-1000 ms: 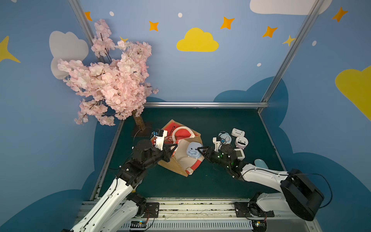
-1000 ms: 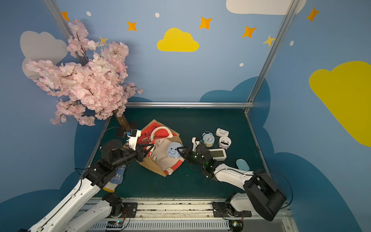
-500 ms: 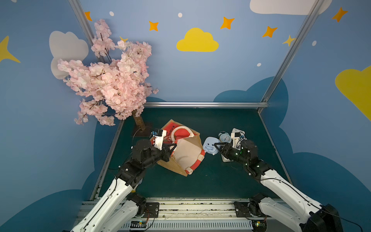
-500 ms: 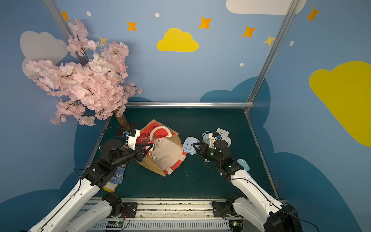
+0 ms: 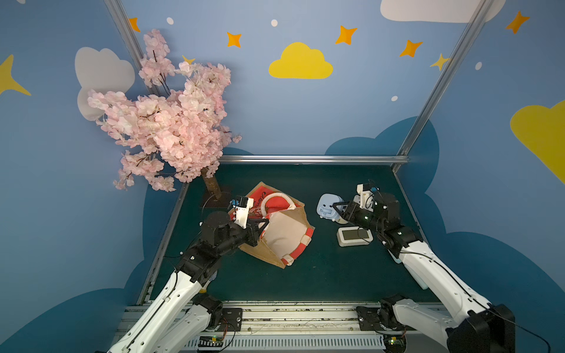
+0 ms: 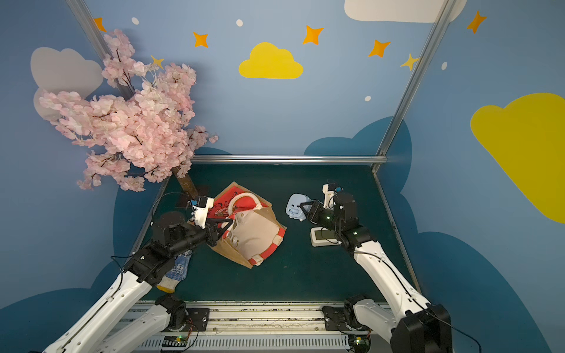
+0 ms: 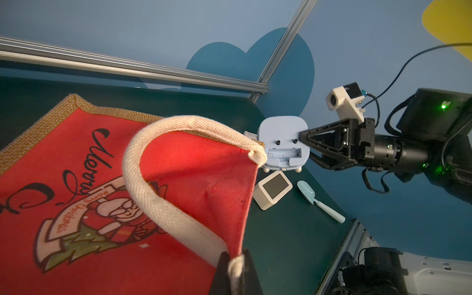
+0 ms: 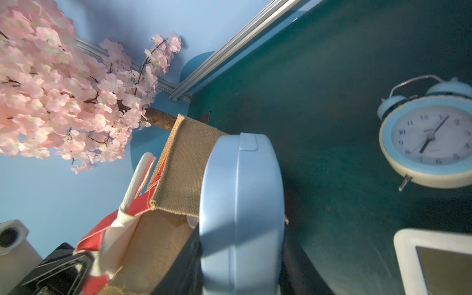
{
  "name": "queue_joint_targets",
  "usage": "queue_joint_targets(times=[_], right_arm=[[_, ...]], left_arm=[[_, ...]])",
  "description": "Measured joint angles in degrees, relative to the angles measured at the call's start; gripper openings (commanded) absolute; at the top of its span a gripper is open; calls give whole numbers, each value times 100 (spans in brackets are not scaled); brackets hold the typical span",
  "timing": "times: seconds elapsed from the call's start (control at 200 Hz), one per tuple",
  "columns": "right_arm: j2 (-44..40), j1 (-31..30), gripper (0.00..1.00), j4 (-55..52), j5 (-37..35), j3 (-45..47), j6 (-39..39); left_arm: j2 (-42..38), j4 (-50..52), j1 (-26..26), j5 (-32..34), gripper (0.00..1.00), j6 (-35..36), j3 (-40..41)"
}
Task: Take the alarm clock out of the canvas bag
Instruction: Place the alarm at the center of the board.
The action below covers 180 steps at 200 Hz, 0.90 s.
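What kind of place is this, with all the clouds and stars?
Probably a staged robot-testing booth: painted sky walls, a fake blossom tree, and two robot arms mounted at a green table.

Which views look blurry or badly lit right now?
Right wrist view: the pink blossoms smear soft toward the edge, and the blue alarm clock looms close, half in shadow. Left wrist view: the canvas bag is crisp. Both top views: sharp, though the table is dim.
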<state>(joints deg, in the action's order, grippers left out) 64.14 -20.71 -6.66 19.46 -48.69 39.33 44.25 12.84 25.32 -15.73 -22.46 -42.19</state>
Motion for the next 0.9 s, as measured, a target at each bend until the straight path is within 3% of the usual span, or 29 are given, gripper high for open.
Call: queue_joint_targets(times=[0.325, 0.526, 0.671, 0.901], right_arm=[[1589, -129, 25, -925, -1322, -1165, -1818], [2601, -579, 24, -1174, -2367, -2232, -2780], [3394, -734, 23, -1294, -2857, -3012, -3235], [4046, -643, 23, -1473, -3657, -3451, -3836]], left_arm=[[-15, -2, -9, -13, 7, -13, 0], [-9, -2, -9, -37, 7, -31, 0], [-11, 0, -9, -39, 7, -46, 0], [-79, 61, -13, -22, 7, -46, 0]])
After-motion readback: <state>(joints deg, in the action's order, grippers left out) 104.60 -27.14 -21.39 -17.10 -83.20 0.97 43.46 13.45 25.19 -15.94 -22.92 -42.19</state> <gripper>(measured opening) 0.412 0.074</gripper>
